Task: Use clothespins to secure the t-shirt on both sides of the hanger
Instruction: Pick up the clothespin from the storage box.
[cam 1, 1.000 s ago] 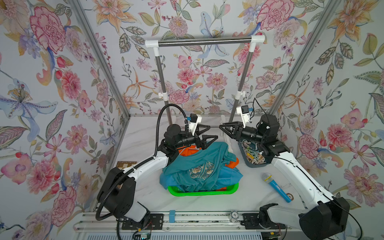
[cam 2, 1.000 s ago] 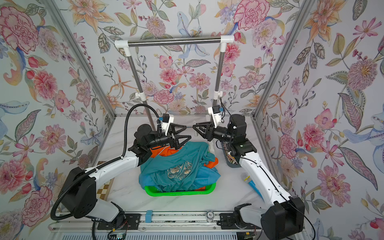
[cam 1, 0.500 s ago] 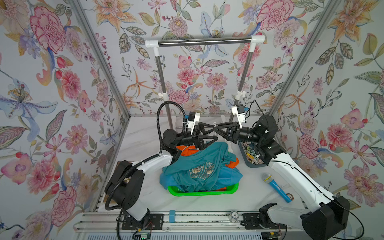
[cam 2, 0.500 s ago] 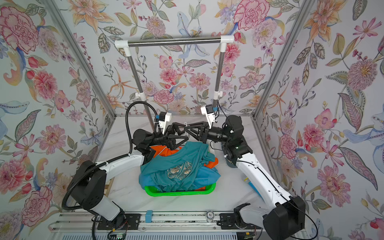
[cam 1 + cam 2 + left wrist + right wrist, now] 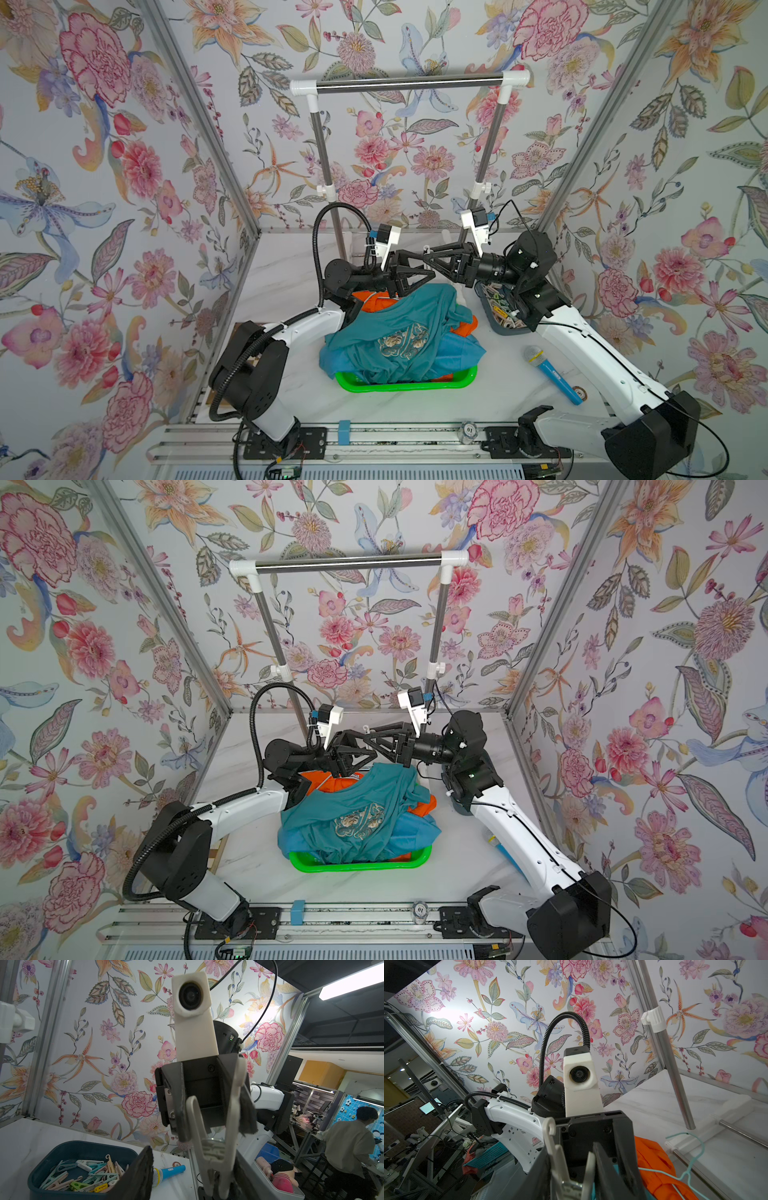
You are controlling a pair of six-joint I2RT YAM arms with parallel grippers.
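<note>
My right end effector (image 5: 215,1120) pinches a white clothespin (image 5: 212,1153) by its handle legs, leaving the clip end free for my left end effector (image 5: 191,1167) — half open around it, not yet gripping. Below them the t-shirt (image 5: 399,332) lies heaped in a basket (image 5: 399,386). Just past them the hanger (image 5: 689,1167) lies on the counter (image 5: 291,270) — nothing pinned yet.

Your white marble-look table (image 5: 286,266) carries a green basket (image 5: 399,384) heaped with clothes (image 5: 399,332) near its middle. To the right stands a dark blue bin (image 5: 68,1148) of clothespins (image 5: 87,1176), and nearer the arm bases a blue microphone (image 5: 548,372) lies flat with a small round disc (image 5: 580,392) at its end. The garment rack (image 5: 409,81) stands at the back, and a pale teal hanger (image 5: 703,1148) lies on the marble beside the orange cloth.
</note>
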